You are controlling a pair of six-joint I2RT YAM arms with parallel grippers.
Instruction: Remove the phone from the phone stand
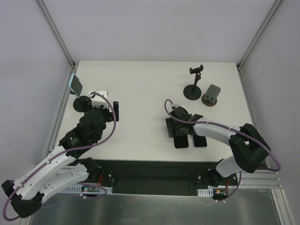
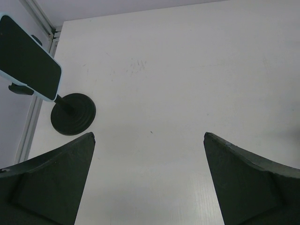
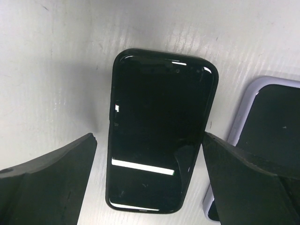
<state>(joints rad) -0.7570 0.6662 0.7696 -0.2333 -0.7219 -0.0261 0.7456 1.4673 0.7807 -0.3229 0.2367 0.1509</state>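
A phone in a light blue case point(image 1: 75, 84) sits tilted in the clamp of a black round-based phone stand point(image 1: 82, 103) at the table's far left. In the left wrist view the phone point(image 2: 29, 58) and the stand's base point(image 2: 73, 114) lie at the upper left, beyond my left finger. My left gripper point(image 1: 104, 107) point(image 2: 149, 136) is open and empty, just right of the stand. My right gripper point(image 1: 182, 129) point(image 3: 149, 137) is open, its fingers straddling a black phone point(image 1: 180, 139) point(image 3: 161, 131) lying flat on the table.
A phone in a lavender case point(image 1: 200, 141) point(image 3: 272, 126) lies flat right of the black one. An empty black clamp stand point(image 1: 195, 84) and a brown wedge stand point(image 1: 212, 95) are at the back right. Frame posts and white walls border the table.
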